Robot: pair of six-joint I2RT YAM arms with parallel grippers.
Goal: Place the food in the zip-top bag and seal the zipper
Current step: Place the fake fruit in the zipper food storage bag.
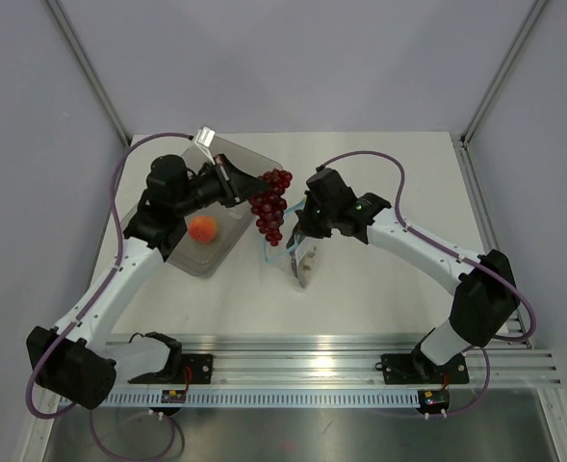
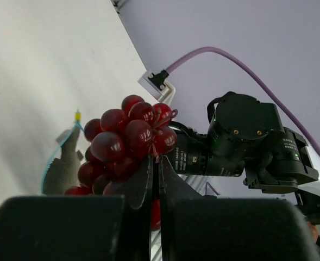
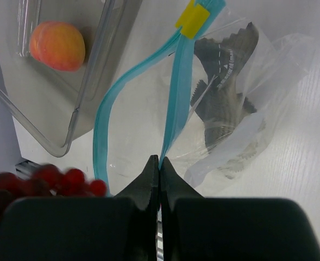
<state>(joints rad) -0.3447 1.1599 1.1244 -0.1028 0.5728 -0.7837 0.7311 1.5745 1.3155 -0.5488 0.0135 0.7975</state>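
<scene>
A white worktop (image 1: 389,298) is enclosed on three sides by plain pale grey panels: a back wall (image 1: 293,58), a left wall (image 1: 23,192) and a right wall (image 1: 553,212). One aluminium post (image 1: 89,65) is set at the far left corner and a second post (image 1: 502,65) at the far right corner, and an aluminium rail (image 1: 302,358) is laid along the near edge. The enclosure is lit evenly, with only soft shadows cast on the worktop.

Left hand (image 2: 157,161) and right hand (image 3: 160,161), both pinched shut, reach toward each other.
</scene>
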